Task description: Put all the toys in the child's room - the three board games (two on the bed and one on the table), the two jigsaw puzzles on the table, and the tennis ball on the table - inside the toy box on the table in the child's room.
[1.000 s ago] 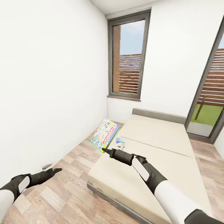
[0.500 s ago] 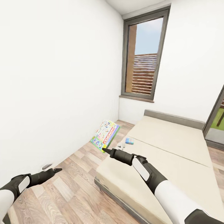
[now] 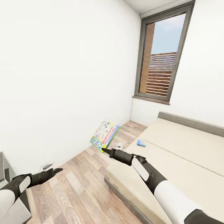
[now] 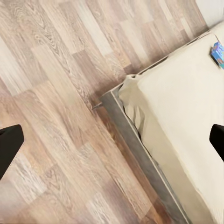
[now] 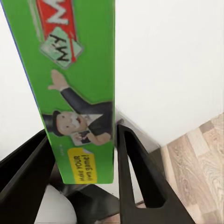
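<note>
- White walls and plank floor surround the robot.
- Left end effector: fingers spread apart, empty, high over the floor.
- Right end effector: clamped on a green board game, which stands up just beyond it.
- Right of it, a small blue box lies on the bed.
- Likely step: carrying the game; next, find the toy box.

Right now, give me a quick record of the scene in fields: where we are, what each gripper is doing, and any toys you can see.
place: room with white walls, wood-plank floor, window
right gripper: shut on green board game, held off the floor
left gripper: open, holding nothing, over the floor
bed: cream mattress, grey frame
on the bed: small light blue box near its edge
toy box: unseen from here
</note>
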`<state>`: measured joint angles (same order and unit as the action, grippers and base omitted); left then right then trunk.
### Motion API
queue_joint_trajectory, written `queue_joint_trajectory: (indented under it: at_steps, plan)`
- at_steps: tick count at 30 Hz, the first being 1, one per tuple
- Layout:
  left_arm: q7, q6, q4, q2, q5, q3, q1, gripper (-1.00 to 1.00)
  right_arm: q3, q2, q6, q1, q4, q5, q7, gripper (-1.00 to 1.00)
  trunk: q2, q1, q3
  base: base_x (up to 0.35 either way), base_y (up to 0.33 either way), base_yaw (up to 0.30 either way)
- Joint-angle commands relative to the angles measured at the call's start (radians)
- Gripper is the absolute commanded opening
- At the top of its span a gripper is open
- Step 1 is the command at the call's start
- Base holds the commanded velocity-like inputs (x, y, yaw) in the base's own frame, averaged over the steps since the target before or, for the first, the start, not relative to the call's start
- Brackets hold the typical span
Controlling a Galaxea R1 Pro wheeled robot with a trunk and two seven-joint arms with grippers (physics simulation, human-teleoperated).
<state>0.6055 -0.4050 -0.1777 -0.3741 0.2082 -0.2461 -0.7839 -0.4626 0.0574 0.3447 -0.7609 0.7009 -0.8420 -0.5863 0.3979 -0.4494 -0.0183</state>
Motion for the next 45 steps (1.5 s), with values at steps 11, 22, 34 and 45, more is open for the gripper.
queue_joint_trajectory:
  at_steps: [11,22,34,45]
  plan:
    - [0.000,-0.009,0.000,0.001,0.010,0.001,-0.001,1.00,-0.001,0.000,0.007,-0.001,0.000,-0.012,0.000,-1.00,0.002,-0.001,-0.002,0.000,-0.020,0.288]
    - [0.000,-0.009,0.000,0.001,0.010,0.001,-0.001,1.00,-0.001,0.001,0.007,-0.001,0.000,-0.012,0.000,-1.00,0.002,-0.001,-0.002,0.000,-0.144,0.288]
    - [0.000,-0.008,0.000,0.000,0.010,0.001,0.000,1.00,-0.002,0.004,0.006,-0.001,0.000,-0.012,0.001,-1.00,0.002,-0.001,-0.002,0.000,-0.004,0.288]
    - [-0.001,-0.008,0.000,0.005,0.010,0.001,0.000,1.00,-0.001,0.001,-0.004,0.000,0.000,-0.012,0.001,-1.00,0.002,-0.001,-0.002,0.000,-0.022,0.288]
